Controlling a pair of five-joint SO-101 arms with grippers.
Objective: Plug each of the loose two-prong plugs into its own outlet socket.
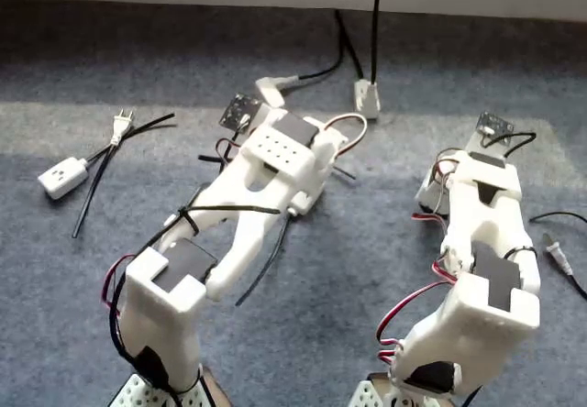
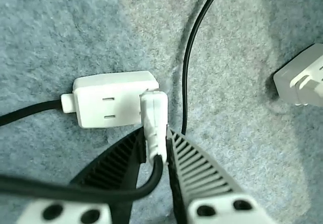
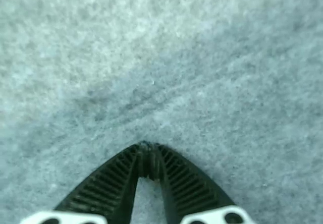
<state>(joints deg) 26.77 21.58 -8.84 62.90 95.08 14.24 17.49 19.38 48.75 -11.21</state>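
One plug (image 2: pixel 153 113) is pinched by the left gripper (image 2: pixel 156 138) at a socket (image 2: pixel 106 100), not pushed in; the far-left plug (image 1: pixel 119 125) is untouched.

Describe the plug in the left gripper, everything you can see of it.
The plug is white, smooth plastic by its look, with a long narrow body. A black cord leaves its rear end and bends aside. The left gripper is shut on it, ribbed black fingers pinching its sides. Its front end meets one end of the white outlet block. Its prongs are hidden, so whether it is seated cannot be told; the block's two visible slots are empty.
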